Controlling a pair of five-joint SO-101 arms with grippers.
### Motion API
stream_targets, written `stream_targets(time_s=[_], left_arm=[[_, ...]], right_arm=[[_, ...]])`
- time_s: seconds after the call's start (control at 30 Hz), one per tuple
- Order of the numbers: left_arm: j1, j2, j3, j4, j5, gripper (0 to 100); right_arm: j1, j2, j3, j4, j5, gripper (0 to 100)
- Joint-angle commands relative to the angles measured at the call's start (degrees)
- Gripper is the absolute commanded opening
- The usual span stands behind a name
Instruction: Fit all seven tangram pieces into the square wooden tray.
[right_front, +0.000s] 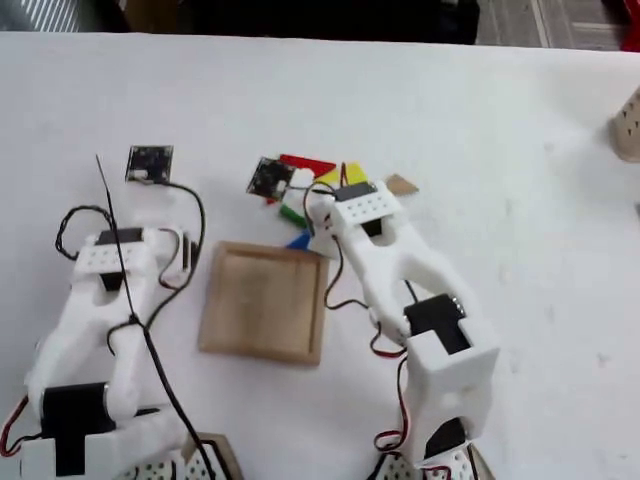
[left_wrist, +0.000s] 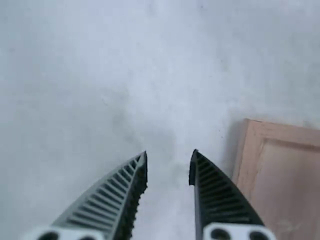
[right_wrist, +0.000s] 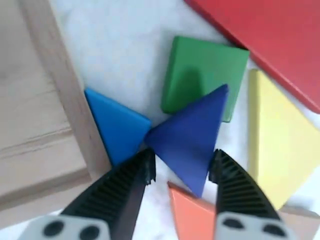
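Jaws of the right gripper (right_wrist: 182, 162) pinch the dark blue triangle (right_wrist: 190, 135), seemingly raised over the green square (right_wrist: 200, 70); the wooden tray (right_wrist: 65, 100) lies just beside, past the light blue triangle (right_wrist: 117, 125), while the left gripper (left_wrist: 167, 165) hangs open

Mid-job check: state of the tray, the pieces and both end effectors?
wooden tray: empty.
left end effector: open, beside tray.
right end effector: shut on dark blue triangle.
dark blue triangle: gripped, overlapping green square.
green square: on table, outside tray.
light blue triangle: on table, beside tray rim.
yellow triangle: on table, outside tray.
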Motion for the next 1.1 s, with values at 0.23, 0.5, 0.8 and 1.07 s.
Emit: stream_targets(time_s=[0.23, 0.5, 0.8, 1.07], left_arm=[[-0.8, -2.2, -0.4, -1.1, -0.4, 15], [-0.8, -2.2, -0.4, -1.1, -0.4, 15], [-0.8, -2.2, -0.4, -1.1, -0.4, 15], [-0.8, -2.2, -0.4, -1.1, -0.4, 15]], right_arm=[[0.1, -0.7, -1.5, 0.5, -2.9, 1.9], [3.2, -4.2, -0.3, 0.8, -9.5, 1.7], [1.2, -15.6, 11.1, 0.5, -11.1, 1.9], [-1.2, -17.6, 12.1, -3.6, -19.9, 30.3]])
